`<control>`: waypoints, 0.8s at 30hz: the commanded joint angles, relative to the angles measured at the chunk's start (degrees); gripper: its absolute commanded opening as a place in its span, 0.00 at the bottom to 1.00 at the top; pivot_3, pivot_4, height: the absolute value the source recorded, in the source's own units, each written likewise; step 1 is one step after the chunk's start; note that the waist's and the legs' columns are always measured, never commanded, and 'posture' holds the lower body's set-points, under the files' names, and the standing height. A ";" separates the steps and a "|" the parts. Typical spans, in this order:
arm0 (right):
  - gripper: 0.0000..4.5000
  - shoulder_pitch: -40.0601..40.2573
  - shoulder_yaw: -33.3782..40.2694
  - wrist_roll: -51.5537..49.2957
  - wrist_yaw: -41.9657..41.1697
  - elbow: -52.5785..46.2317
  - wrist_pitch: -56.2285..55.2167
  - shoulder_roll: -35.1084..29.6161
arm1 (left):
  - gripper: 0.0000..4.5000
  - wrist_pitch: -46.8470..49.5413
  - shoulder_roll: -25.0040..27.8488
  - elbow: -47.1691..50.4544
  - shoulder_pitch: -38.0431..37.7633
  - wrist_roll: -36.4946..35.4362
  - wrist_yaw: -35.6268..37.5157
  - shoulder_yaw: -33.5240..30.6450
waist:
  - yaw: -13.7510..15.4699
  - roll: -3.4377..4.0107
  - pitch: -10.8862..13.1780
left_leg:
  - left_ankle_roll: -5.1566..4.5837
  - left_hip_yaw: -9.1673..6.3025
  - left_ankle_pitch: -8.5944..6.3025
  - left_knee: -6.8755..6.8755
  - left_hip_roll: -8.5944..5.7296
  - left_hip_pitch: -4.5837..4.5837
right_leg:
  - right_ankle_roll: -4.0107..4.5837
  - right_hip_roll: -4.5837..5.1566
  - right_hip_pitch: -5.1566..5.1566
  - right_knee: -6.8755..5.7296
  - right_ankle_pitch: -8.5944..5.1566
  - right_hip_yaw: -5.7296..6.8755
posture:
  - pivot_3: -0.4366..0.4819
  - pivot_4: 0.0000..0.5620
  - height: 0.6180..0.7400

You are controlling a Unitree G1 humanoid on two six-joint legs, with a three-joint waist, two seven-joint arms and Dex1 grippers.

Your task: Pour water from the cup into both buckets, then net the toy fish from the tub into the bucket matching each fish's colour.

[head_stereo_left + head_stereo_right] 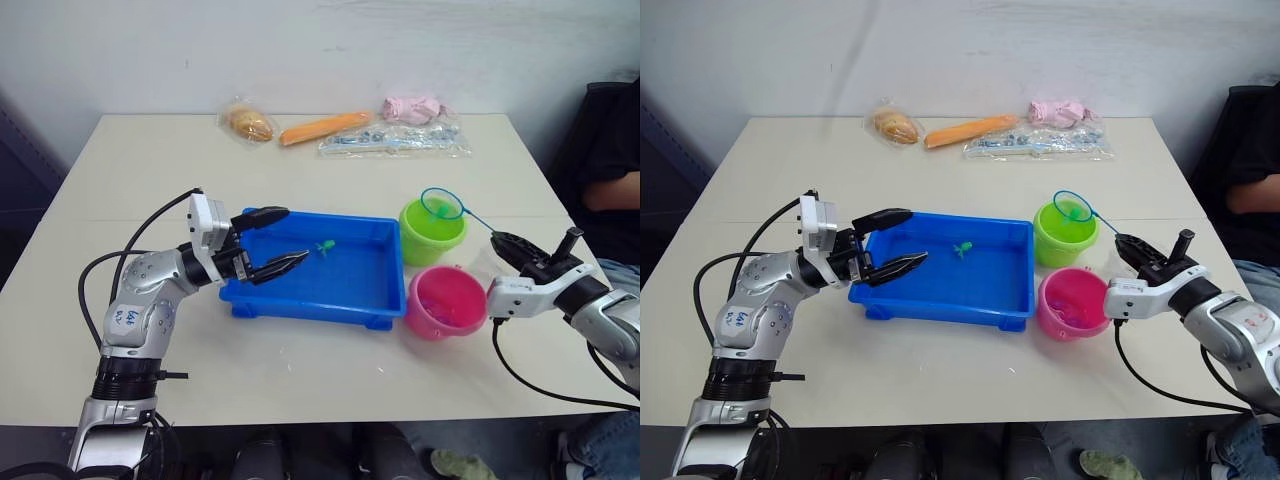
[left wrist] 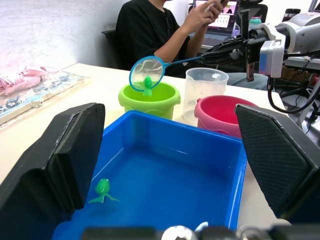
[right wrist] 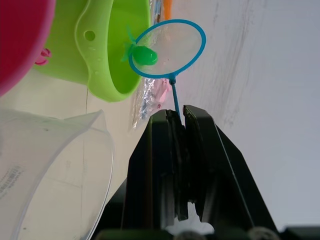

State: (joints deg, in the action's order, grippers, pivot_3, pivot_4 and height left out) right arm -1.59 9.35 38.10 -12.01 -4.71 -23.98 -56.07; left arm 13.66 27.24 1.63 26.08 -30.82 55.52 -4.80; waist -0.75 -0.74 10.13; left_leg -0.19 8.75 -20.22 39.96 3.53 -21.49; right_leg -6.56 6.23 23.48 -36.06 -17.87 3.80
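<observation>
While the right tool (image 3: 179, 165) pinches the net's (image 3: 167, 48) handle, the hoop hangs over the green bucket (image 1: 432, 232) with a green fish (image 3: 143, 55) in its mesh. The pink bucket (image 1: 446, 301) stands just beside the tub (image 1: 317, 300), and the cup (image 2: 205, 92) sits behind it. The left tool (image 1: 268, 240), spread, hovers over the tub's left end, and another green fish (image 1: 324, 247) lies near the tub's middle.
</observation>
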 commanded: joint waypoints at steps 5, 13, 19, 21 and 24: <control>0.00 0.19 1.11 -2.34 0.18 -2.51 -0.54 0.30 | 0.99 -0.58 0.24 1.47 0.79 0.07 -0.04 -0.31 | -0.06 0.00 0.00 | 0.02 0.04 0.01 0.01 0.01 0.03 | 0.00 -0.02 -0.01 -0.03 0.00 -0.03 | 0.48 0.27 1.00; 0.00 0.72 1.47 -1.46 1.48 -3.14 0.20 1.18 | 0.99 -0.53 0.14 2.01 0.28 0.00 -0.47 -0.28 | -0.03 0.00 0.00 | 0.06 0.06 0.03 0.03 0.04 0.04 | 0.01 -0.08 0.00 -0.07 -0.01 -0.08 | 0.48 0.27 1.00; 0.00 0.97 1.92 -0.74 1.72 -2.34 -0.55 -0.18 | 0.99 -0.41 0.12 2.05 0.33 -0.14 -0.80 -0.41 | -0.04 0.00 0.00 | 0.07 0.08 0.04 0.03 0.05 0.06 | 0.02 -0.10 -0.01 -0.09 -0.01 -0.12 | 0.48 0.27 1.00; 0.00 1.17 2.30 -1.56 1.88 -2.43 -0.14 0.40 | 0.99 -0.47 0.05 2.05 0.31 -0.10 -0.86 -0.35 | -0.06 0.00 0.00 | 0.08 0.09 0.04 0.02 0.05 0.07 | 0.02 -0.11 -0.01 -0.10 -0.01 -0.12 | 0.48 0.27 1.00; 0.00 -0.78 4.23 -6.34 1.02 -2.76 2.01 1.76 | 0.99 -0.44 0.10 2.28 0.02 -0.22 -0.95 -0.49 | -0.05 0.00 0.00 | 0.08 0.09 0.05 0.02 0.06 0.08 | 0.02 -0.12 -0.01 -0.10 -0.01 -0.14 | 0.48 0.27 1.00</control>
State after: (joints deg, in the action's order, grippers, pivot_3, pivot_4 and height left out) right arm -1.05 10.01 35.39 -10.98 -6.21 -23.08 -54.67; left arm 13.69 27.23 1.63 26.30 -30.82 54.71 -4.73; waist -0.80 -0.74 10.13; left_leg -0.11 8.84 -20.17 39.98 3.59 -21.41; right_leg -6.54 6.11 23.48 -36.17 -17.88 3.67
